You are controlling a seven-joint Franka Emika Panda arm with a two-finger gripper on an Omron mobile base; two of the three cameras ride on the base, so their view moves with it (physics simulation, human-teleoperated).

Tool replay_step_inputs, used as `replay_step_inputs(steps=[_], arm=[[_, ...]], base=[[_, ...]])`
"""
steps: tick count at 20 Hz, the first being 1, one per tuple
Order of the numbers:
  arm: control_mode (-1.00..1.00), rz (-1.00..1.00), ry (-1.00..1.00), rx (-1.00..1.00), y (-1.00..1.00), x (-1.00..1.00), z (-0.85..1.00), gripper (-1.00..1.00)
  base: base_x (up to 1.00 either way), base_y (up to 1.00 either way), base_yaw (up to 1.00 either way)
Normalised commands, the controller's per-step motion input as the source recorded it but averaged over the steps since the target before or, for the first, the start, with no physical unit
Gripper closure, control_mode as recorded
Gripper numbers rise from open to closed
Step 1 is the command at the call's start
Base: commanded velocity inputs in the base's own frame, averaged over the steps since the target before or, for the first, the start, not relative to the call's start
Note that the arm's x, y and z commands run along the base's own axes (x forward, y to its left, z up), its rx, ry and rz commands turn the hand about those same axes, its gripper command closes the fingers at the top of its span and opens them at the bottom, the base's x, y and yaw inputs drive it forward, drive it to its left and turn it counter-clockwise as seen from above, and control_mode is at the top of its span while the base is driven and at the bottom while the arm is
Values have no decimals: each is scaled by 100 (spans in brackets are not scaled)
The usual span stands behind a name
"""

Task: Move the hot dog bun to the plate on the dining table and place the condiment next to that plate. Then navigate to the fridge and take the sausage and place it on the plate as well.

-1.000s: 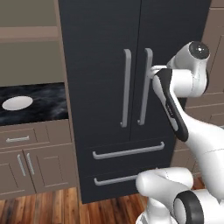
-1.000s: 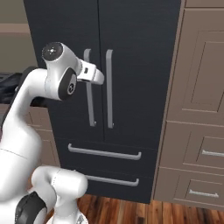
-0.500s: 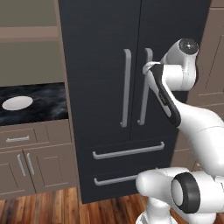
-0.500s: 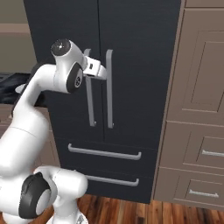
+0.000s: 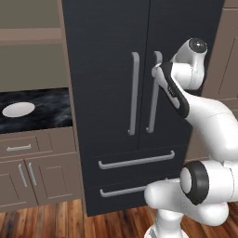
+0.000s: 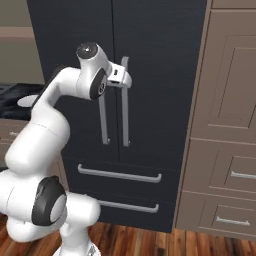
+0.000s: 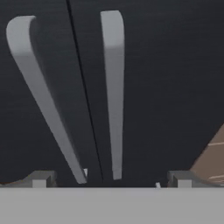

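Note:
The fridge (image 5: pixel 107 46) (image 6: pixel 160 75) stands straight ahead, matte black, both doors shut. My gripper (image 6: pixel 125 76) (image 5: pixel 156 69) is up by the top of the right door handle (image 5: pixel 151 107) (image 6: pixel 125 115), just in front of it. In the hand view my gripper (image 7: pixel 111 178) is open, its fingertips (image 7: pixel 41 178) spread wide, and the right door handle (image 7: pixel 114 96) rises between them with the left door handle (image 7: pixel 39 96) beside it. Nothing is held. The sausage is hidden. The hot dog bun, condiment, plate and dining table are out of view.
Two grey drawer bars (image 5: pixel 137 160) (image 6: pixel 119 174) cross the fridge's lower part. A black marbled worktop (image 5: pixel 42 114) over cabinets at the left carries a small white plate (image 5: pixel 17 109). Tall brown cabinets (image 6: pixel 227 125) flank the fridge at the right. The floor is wood.
My hand has risen and moved in toward the top of the right door handle, with the arm swinging round behind it. The gripper stays open and the doors have not moved.

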Motion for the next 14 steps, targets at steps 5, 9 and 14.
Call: replay_step_inputs(steps=[5,9,14], arm=[[-100,0,1,0,0,51,-15,-100],[-100,0,2,0,0,56,-20,-100],[-100,0,0,0,0,56,-22,-100]], base=[[0,0,0],[0,0,0],[0,0,0]])
